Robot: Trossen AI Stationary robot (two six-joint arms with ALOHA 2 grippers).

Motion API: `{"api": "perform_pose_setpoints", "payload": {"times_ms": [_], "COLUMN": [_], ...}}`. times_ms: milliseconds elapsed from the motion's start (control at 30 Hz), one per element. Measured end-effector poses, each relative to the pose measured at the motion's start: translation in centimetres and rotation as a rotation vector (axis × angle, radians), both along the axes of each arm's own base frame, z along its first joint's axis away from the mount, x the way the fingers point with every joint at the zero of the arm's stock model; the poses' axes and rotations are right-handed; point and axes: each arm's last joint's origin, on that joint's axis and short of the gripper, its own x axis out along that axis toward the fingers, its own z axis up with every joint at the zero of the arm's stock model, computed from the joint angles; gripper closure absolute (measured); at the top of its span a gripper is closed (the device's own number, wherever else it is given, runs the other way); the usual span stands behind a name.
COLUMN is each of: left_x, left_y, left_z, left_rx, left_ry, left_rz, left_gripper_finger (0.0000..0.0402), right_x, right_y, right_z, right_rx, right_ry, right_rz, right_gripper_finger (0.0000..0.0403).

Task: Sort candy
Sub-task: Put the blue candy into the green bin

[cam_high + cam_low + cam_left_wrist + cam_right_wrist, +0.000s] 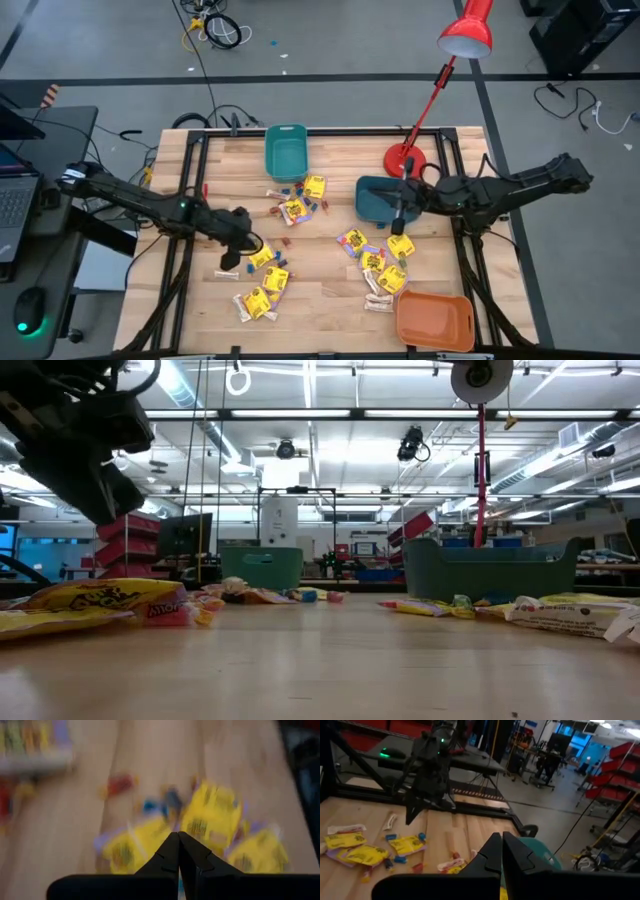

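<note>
Both tools pinched together, empty. Left tool (232, 258) hovers over candy (262, 297) scattered mid-tabletop (320, 285); right tool (398, 224) by dark teal bin (375, 190). Advice: spread the jaws, drop straight onto one packet.

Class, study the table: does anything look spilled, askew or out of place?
Yes. The candy lies scattered loose across the table, while the orange bin and teal bin look empty. Nothing appears damaged.
</note>
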Motion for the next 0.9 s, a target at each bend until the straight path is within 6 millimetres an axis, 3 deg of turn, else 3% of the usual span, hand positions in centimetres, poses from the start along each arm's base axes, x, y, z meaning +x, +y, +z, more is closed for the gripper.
{"api": "perform_pose_setpoints", "payload": {"times_ms": [900], "left_x": [-1.6], "left_y": [0.7], "left_z": [-1.2], "left_rx": [0.079], "left_ry": [0.215], "left_rz": [0.149], "left_gripper_finger": [0.0394], "right_x": [0.8], "right_y": [0.2], "right_z": [-1.1], "right_rx": [0.048], "right_ry": [0.055], "right_rz": [-0.011], "right_gripper_finger": [0.04]}}
